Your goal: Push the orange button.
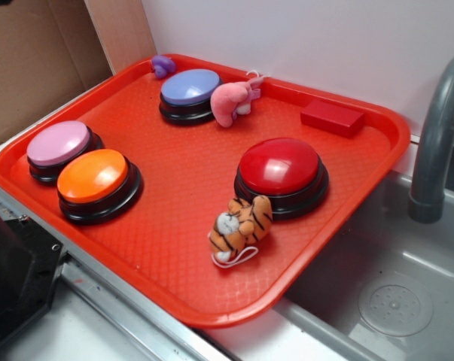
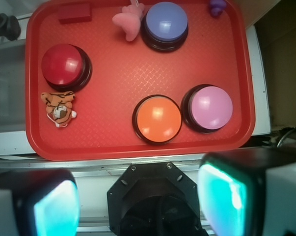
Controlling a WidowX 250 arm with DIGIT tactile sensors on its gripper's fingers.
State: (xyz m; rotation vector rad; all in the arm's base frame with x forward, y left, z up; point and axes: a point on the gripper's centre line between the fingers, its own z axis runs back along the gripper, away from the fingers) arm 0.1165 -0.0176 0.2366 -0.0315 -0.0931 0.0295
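Orange button (image 1: 93,176), glossy dome, black base

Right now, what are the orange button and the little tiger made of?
The orange button looks like hard, shiny plastic: its dome shows a bright glare, and it sits on a glossy black base. The tiger toy looks like soft plush fabric, with a fuzzy striped surface and a string loop.

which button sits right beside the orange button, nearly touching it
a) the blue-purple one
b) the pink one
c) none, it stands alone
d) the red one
b: the pink button sits right next to the orange button near the tray's front edge, their black bases almost meeting, while the red button and the blue-purple button lie well away across the tray.
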